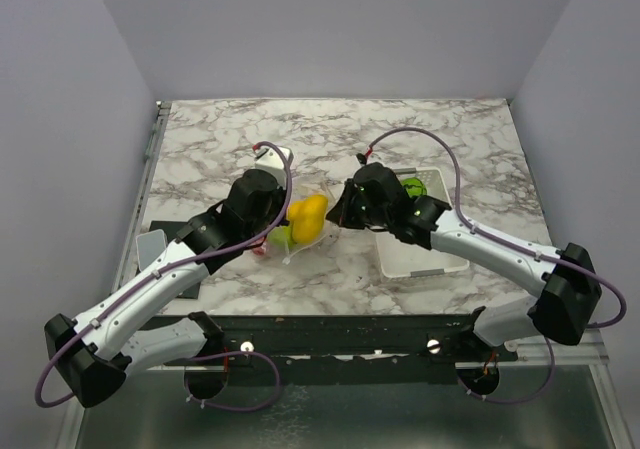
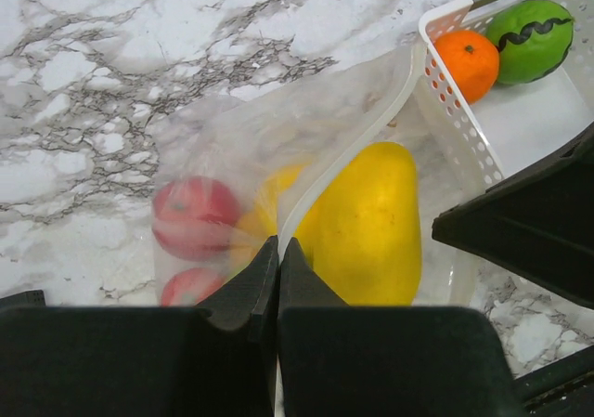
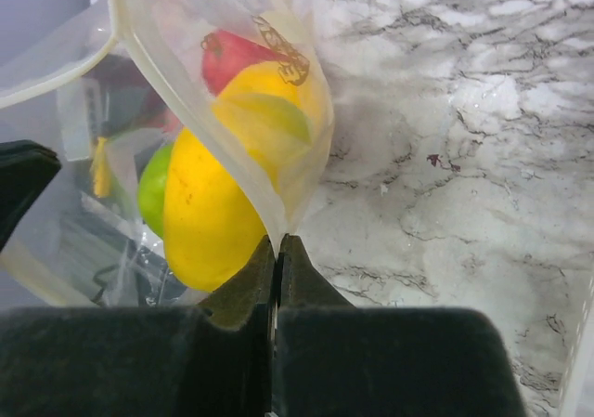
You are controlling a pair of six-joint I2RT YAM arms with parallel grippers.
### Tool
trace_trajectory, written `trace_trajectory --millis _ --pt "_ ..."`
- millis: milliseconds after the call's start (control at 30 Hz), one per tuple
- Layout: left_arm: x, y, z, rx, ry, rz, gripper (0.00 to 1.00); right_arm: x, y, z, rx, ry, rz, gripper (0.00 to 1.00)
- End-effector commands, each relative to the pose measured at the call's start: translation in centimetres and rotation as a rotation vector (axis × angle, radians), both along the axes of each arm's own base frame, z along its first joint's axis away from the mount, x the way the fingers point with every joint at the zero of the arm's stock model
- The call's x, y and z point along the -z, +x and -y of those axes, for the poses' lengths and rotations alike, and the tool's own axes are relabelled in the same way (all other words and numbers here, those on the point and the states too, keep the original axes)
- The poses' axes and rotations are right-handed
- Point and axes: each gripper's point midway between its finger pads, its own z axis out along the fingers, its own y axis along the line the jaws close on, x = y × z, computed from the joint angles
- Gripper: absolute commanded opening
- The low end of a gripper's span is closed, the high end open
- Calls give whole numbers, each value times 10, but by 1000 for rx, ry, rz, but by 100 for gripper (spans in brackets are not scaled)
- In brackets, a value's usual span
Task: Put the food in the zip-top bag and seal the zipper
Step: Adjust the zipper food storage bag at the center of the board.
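The see-through zip-top bag (image 1: pixel 300 231) hangs between my two grippers at the table's middle. My left gripper (image 2: pixel 278 246) is shut on its zipper strip (image 2: pixel 348 152), and my right gripper (image 3: pixel 277 242) is shut on the strip (image 3: pixel 200 110) at the other side. A big yellow fruit (image 2: pixel 367 227) lies in the bag's mouth; red fruits (image 2: pixel 195 217) and a yellow one sit inside. In the right wrist view the yellow fruit (image 3: pixel 209 217), a green one (image 3: pixel 153 189) and a red one (image 3: pixel 232 55) show. An orange (image 2: pixel 467 61) and a striped green ball (image 2: pixel 529 38) lie in the white tray (image 2: pixel 455 129).
The white tray (image 1: pixel 425 259) stands right of the bag, partly under my right arm. A grey pad (image 1: pixel 152 247) lies at the table's left edge. Grey walls close in the marble table on three sides.
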Motion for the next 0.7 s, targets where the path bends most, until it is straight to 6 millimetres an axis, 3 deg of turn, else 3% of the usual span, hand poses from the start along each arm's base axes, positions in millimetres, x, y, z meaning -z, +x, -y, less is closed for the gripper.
trace_trajectory --millis 0,200,367,433,500,667 --pt "-28 -1 -14 -42 -12 54 0 -45 4 10 -9 -27 100 1" --pt "-40 -8 -16 -45 -35 39 0 -97 4 17 -39 -45 184 1" --pt "-39 -12 -15 -44 -44 7 0 -127 1 22 -67 -49 230 1" --pt "-32 -12 -14 -52 -41 -11 0 -123 4 25 -56 -75 230 1" --pt "-18 -11 -13 -66 -31 -41 0 -105 5 26 -49 -109 206 1" --pt "45 -10 -3 -74 21 -175 0 -48 3 24 -55 -168 120 1"
